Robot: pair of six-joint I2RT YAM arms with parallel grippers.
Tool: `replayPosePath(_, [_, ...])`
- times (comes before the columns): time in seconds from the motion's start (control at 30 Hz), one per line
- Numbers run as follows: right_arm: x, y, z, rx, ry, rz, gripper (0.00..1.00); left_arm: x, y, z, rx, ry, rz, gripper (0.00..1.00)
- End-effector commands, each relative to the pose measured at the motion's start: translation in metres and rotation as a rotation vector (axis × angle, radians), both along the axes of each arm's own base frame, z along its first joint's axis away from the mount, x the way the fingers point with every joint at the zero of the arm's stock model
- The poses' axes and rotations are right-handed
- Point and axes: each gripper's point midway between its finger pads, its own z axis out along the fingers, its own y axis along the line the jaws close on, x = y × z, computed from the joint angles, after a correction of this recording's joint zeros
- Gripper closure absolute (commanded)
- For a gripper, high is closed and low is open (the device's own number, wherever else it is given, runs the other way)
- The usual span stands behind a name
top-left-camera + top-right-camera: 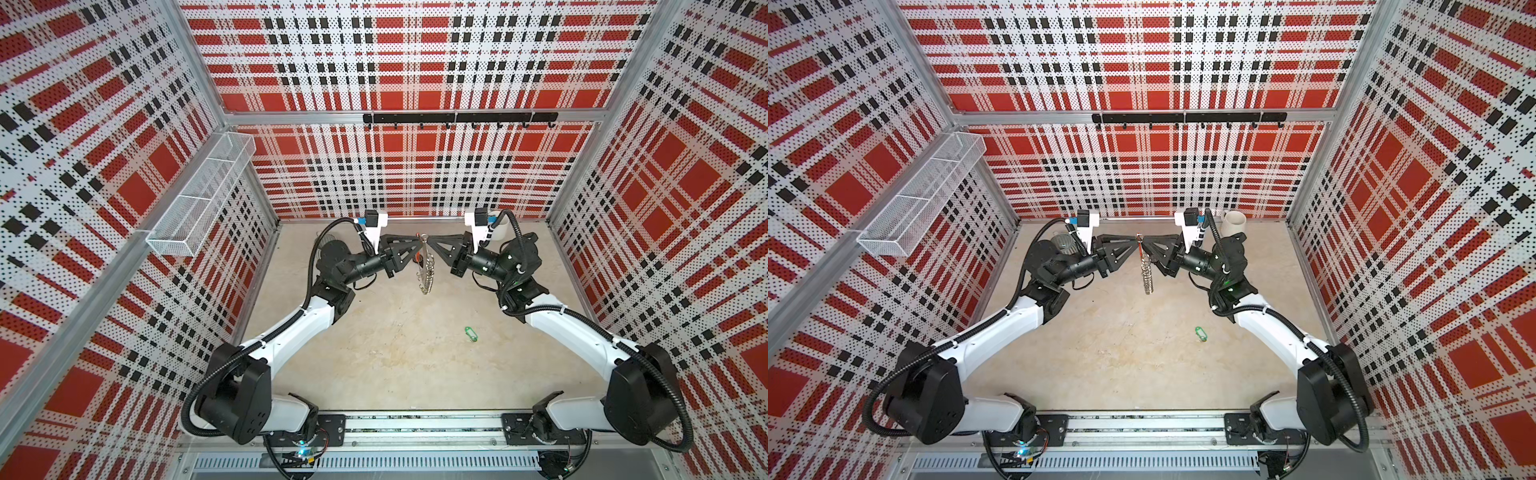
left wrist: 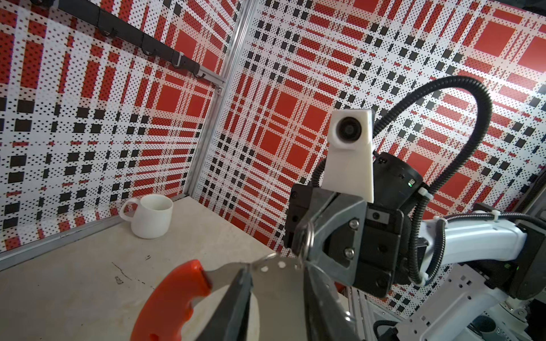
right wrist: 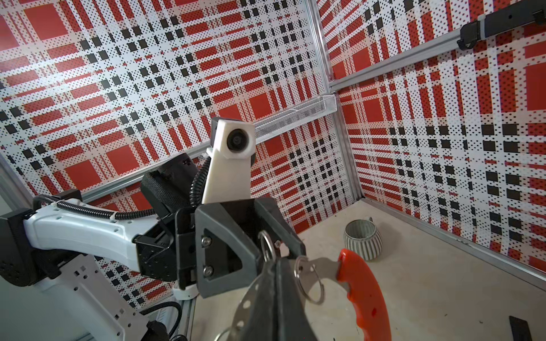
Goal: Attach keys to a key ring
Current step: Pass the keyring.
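Note:
The key ring (image 1: 424, 266) (image 1: 1147, 270) hangs edge-on above the back middle of the table, held up between both arms. It is a flat grey metal loop (image 2: 277, 295) with a red arc (image 2: 171, 301) (image 3: 363, 289) and small silver rings along its edge. My right gripper (image 1: 430, 239) (image 3: 276, 259) is shut flat on the plate's top. My left gripper (image 1: 417, 237) (image 2: 277, 267) faces it, its fingers part open around the plate. The green key tag (image 1: 471, 333) (image 1: 1201, 333) lies alone on the table, nearer the right arm.
A white mug (image 2: 152, 217) (image 1: 1234, 222) stands in the back right corner and a ribbed grey cup (image 3: 362, 239) (image 1: 1063, 243) at the back left. A wire basket (image 1: 199, 195) hangs on the left wall, a black hook rail (image 1: 459, 118) on the back wall.

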Motion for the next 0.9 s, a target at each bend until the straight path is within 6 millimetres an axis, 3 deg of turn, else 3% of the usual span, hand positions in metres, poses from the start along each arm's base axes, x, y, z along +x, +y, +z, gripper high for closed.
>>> replayPosePath(0.0, [-0.007, 0.004, 0.017, 0.027, -0.048, 0.027, 1.00, -0.007, -0.004, 0.023, -0.030, -0.066, -0.031, 0.65])
replayPosePath(0.17, [-0.008, 0.006, 0.014, 0.021, -0.044, 0.039, 1.00, -0.006, -0.005, 0.025, -0.034, -0.070, -0.033, 0.65])
replayPosePath(0.5, [-0.007, 0.007, 0.007, 0.005, -0.033, 0.031, 1.00, -0.001, -0.005, 0.022, -0.034, -0.022, -0.071, 0.99])
replayPosePath(0.63, [0.000, 0.005, -0.004, -0.075, -0.025, -0.014, 1.00, -0.002, -0.002, 0.018, -0.006, -0.009, -0.101, 1.00])
replayPosePath(0.73, [0.012, -0.005, -0.027, -0.232, -0.017, -0.071, 0.84, -0.001, 0.000, 0.010, 0.066, -0.006, -0.112, 1.00])
replayPosePath(0.87, [0.022, -0.015, -0.044, -0.361, 0.017, -0.052, 0.79, 0.009, -0.003, -0.015, 0.260, 0.016, -0.086, 1.00])
